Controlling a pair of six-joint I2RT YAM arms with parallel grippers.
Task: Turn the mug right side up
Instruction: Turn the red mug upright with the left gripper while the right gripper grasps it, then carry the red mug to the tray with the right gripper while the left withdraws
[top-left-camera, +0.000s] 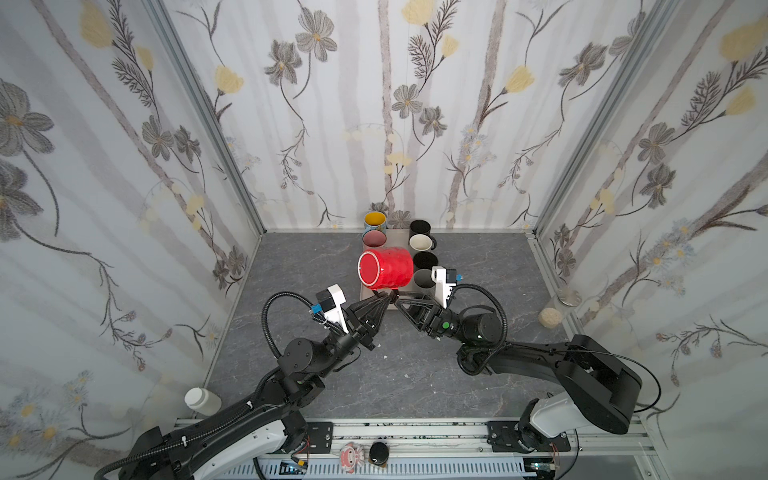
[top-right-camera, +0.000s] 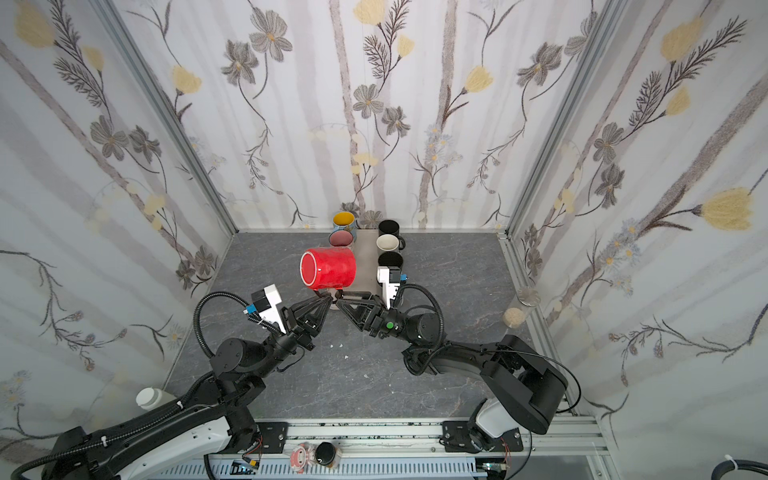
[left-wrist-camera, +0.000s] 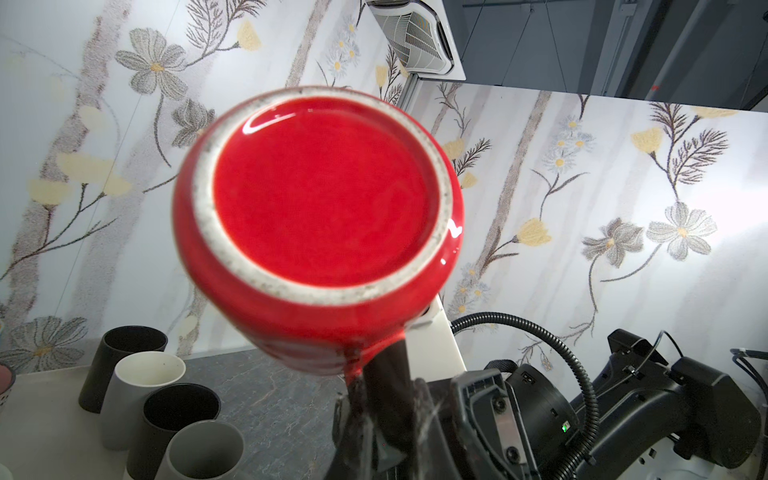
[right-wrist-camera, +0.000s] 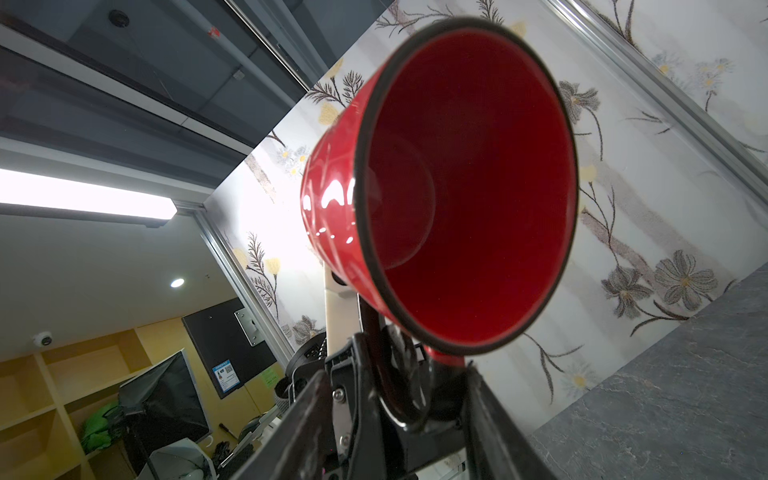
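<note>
The red mug hangs in the air on its side above the near end of the tray. Its white-ringed base faces left and its dark-rimmed mouth faces right. The handle points down toward the arms. My left gripper is shut on the dark handle from below. My right gripper meets it from the other side, its jaws partly closed and standing either side of the handle and the left fingertips.
A pale tray at the back wall carries several upright mugs, among them a yellow-lined one, a black one and a grey one. A white bottle stands near left and a glass jar at the right wall.
</note>
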